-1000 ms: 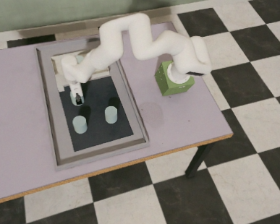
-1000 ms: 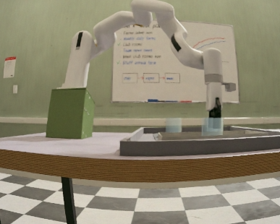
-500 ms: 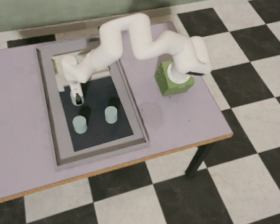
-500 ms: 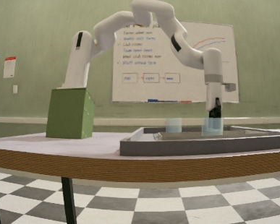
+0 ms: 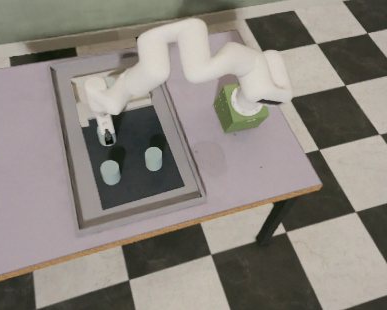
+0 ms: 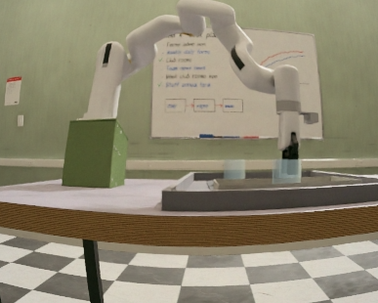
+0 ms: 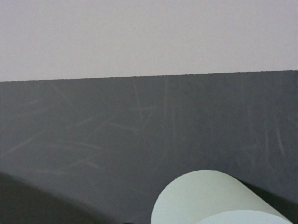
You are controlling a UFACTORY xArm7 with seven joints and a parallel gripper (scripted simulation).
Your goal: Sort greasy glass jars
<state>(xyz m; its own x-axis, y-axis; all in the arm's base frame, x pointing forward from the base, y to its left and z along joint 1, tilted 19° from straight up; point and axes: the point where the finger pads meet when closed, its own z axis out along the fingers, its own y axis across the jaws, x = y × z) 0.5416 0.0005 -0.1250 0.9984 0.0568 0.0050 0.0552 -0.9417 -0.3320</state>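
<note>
Top view alone: 3 jars on the mat (image 5: 137, 165), open empty fingers (image 5: 107, 135) above 1.

A lilac worktop (image 5: 267, 165) with a wood-grain edge stands on dark legs over a black-and-white checkered floor (image 5: 337, 240). Behind, a green wall (image 6: 46, 44) carries a whiteboard (image 6: 280, 108) and two small posters at left.

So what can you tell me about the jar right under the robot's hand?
That jar is a pale blue-green, see-through glass cylinder standing upright on the dark mat, at its back left area. The hand is open right over its top, fingers not gripping it. Two similar jars stand apart from it, nearer the table's front edge. From the side it looks faint and glassy.
</note>
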